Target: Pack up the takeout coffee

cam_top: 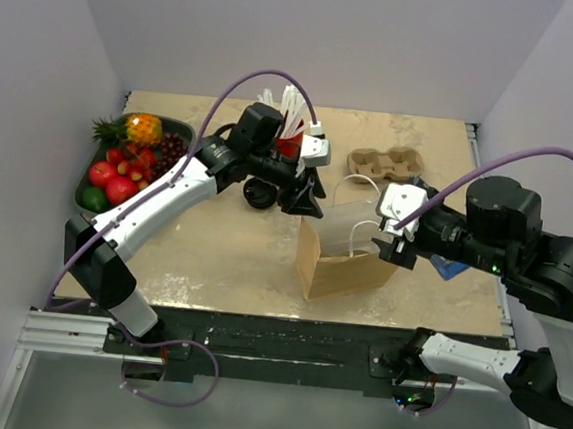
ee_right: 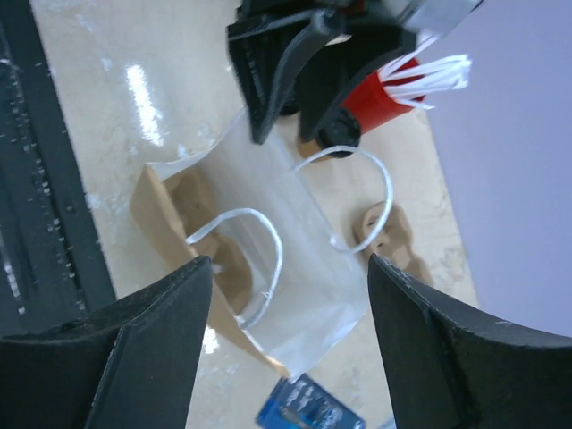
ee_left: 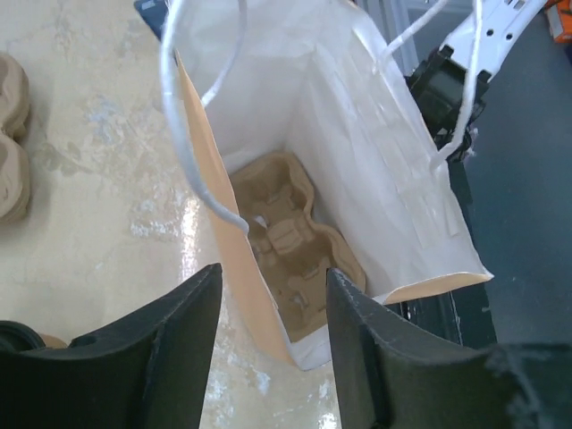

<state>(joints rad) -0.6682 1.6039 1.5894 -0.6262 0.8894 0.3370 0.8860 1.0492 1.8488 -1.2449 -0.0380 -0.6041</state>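
A paper bag (cam_top: pixel 347 272) stands upright near the middle of the table (cam_top: pixel 212 258), its mouth open and two white cord handles sticking up. Seen from the left wrist, a moulded cardboard cup tray (ee_left: pixel 295 255) lies flat on the bag's bottom. The near wall of the bag hides part of it, and a pale patch in one pocket is too small to make out.

The left claw (cam_top: pixel 303 198) hangs over the bag's far left corner, its fingers spread well apart with nothing between them — the bag and the tray inside it show through the gap. The right claw (ee_right: pixel 288 268) hovers at the bag's right side, also wide open and holding nothing. From overhead its tips sit close to the rim, and I cannot tell whether they touch the paper.

The coffee cup (cam_top: pixel 260 194) sits outside the bag, on the table just to its left, under the left arm's wrist. Only a dark round lid shows from above — the arm covers the rest, so I cannot tell whether the cup is upright or tipped.

Behind it, a red cup (cam_top: pixel 290 147) full of white straws is mostly hidden by the same arm. A second cup tray (cam_top: pixel 384 163) lies on the table beyond the bag, and a bowl of fruit (cam_top: pixel 179 125) sits at the far left. A blue packet (ee_right: pixel 308 407) lies beside the bag under the right arm, cut off at the bottom of the right wrist view.
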